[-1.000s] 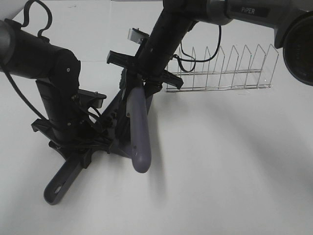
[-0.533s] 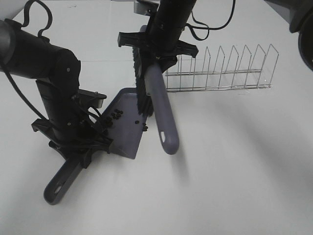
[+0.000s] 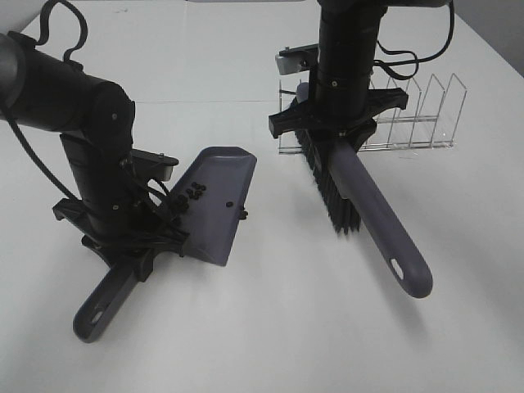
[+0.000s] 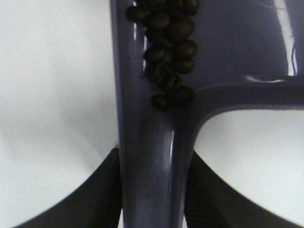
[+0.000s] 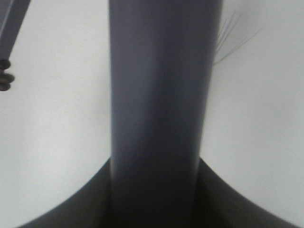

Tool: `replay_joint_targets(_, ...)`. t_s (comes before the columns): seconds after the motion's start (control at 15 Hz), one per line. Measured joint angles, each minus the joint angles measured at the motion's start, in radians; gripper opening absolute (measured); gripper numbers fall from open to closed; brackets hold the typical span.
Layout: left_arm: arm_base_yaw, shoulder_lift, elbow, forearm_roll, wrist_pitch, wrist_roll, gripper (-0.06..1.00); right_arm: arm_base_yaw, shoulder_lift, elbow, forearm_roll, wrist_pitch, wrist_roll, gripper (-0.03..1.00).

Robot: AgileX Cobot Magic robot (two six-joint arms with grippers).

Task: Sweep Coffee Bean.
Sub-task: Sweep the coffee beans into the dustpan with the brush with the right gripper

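Since half a second ago we have swung the brush point(image 3: 372, 219) away from the dustpan point(image 3: 219, 214); it now sits at the pan's 3 o'clock, well apart, its handle slanting toward 5 o'clock. Our right gripper point(image 3: 338, 123) is clamped on the brush handle, in front of the wire rack point(image 3: 419, 115). Our left gripper point(image 3: 135, 244) is closed on the dustpan's handle, which points toward 7 o'clock. The coffee beans point(image 3: 195, 194) lie clustered inside the pan by its back wall, with a couple of strays near its 3 o'clock rim.
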Motion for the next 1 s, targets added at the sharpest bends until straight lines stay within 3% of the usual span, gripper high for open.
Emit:
replay_joint_targets(0.2, 0.0, 0.0, 0.0, 0.0, 0.0, 0.0, 0.33, -0.017, 0.004, 0.001, -0.103, 0.0, 0.021, 0.31)
replay_joint_targets(0.33, 0.0, 0.001, 0.0, -0.001, 0.0, -0.009, 0.33, -0.028, 0.042, -0.002, -0.12, -0.001, 0.023, 0.31)
replay_joint_targets(0.67, -0.004, 0.001, 0.0, 0.024, 0.001, -0.126, 0.33, -0.028, 0.105, -0.008, 0.087, -0.048, 0.024, 0.31)
replay_joint_targets(1.0, -0.005, 0.001, 0.0, 0.033, 0.001, -0.141, 0.33, -0.027, 0.147, -0.009, 0.27, -0.14, 0.017, 0.31)
